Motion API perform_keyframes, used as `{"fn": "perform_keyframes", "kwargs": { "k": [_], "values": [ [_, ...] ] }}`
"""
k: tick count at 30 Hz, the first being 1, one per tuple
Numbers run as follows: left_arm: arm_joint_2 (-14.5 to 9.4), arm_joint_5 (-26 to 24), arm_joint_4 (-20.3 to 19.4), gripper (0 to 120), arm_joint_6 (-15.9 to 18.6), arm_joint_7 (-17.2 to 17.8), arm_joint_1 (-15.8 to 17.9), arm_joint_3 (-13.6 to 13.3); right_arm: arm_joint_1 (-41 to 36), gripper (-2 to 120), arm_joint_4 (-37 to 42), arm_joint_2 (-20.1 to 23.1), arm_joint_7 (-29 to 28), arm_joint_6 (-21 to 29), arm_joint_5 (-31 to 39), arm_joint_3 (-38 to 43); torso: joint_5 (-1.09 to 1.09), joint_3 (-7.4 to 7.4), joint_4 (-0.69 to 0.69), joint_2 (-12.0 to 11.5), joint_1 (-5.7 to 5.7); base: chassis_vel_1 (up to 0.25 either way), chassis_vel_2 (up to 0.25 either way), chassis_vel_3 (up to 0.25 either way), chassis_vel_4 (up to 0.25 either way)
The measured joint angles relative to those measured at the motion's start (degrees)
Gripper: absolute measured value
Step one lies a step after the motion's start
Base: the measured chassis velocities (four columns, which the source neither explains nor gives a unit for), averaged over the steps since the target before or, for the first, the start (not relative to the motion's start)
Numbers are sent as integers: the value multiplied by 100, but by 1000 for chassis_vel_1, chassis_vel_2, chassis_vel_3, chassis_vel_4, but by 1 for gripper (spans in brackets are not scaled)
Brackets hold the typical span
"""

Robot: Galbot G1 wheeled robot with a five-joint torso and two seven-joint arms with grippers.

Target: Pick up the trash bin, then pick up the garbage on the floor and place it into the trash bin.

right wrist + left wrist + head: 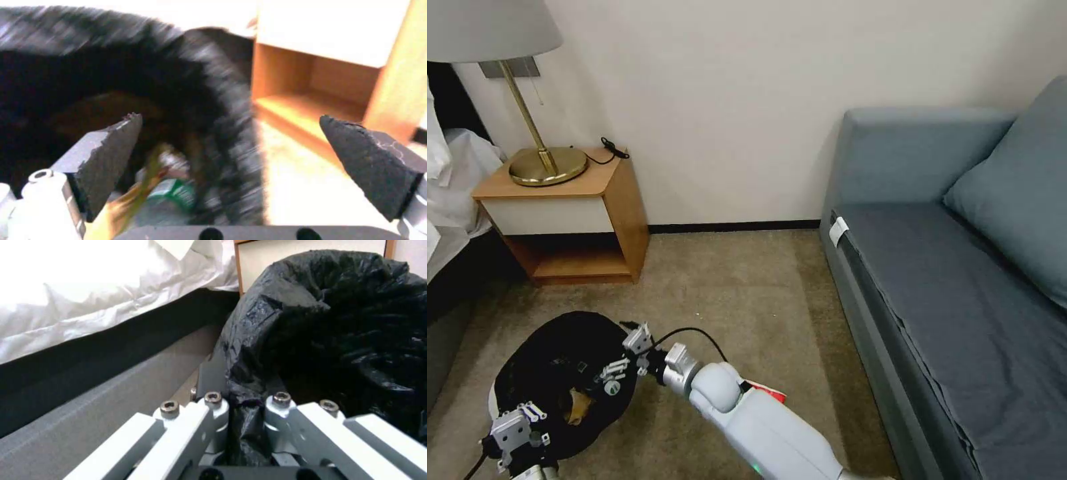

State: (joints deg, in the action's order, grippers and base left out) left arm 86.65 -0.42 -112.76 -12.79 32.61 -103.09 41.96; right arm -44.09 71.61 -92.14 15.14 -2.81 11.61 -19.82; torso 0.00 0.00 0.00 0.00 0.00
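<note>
Left gripper [242,406] pinching trash bin [554,353] bag rim, fingers clamped tight. Right gripper [231,150] hovering over bin mouth, jaws spread wide, empty. Green-labelled bottle [171,195] lying inside.

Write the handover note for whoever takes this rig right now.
Left gripper: shut on the trash bin rim, holding it beside the bed.
Right gripper: open and empty over the bin's mouth.
In the bin: a gold-brown wrapper and a green-labelled bottle; anything deeper is too dark to tell.
Still out: a red-white snack bag on the carpet, peeking from behind the right arm. No brown paper bag in sight.
</note>
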Motion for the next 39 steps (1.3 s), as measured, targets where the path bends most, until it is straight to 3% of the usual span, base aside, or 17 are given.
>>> {"fn": "perform_keyframes", "kwargs": {
  "k": [3, 17, 39],
  "values": [
    [-67, -38, 36, 3, -16, 2, -25, 4, 35, 100, 74, 13, -65, -28, 71, 144, 0, 0, 1, 0, 0, 0, 0, 0, 0],
    [-249, -157, 143, 3, -1, 2, 107, 54, -712, 100, 975, 1399, -250, -16, 236, 1107, 1, 0, 0, 0, 0, 0, 0, 0, 0],
    [-269, -157, 176, 3, 63, -17, 218, 93, -1896, 100, 1832, 2688, 2, -19, -82, 1342, 1, 0, 0, 0, 0, 0, 0, 0, 0]
  ]
}}
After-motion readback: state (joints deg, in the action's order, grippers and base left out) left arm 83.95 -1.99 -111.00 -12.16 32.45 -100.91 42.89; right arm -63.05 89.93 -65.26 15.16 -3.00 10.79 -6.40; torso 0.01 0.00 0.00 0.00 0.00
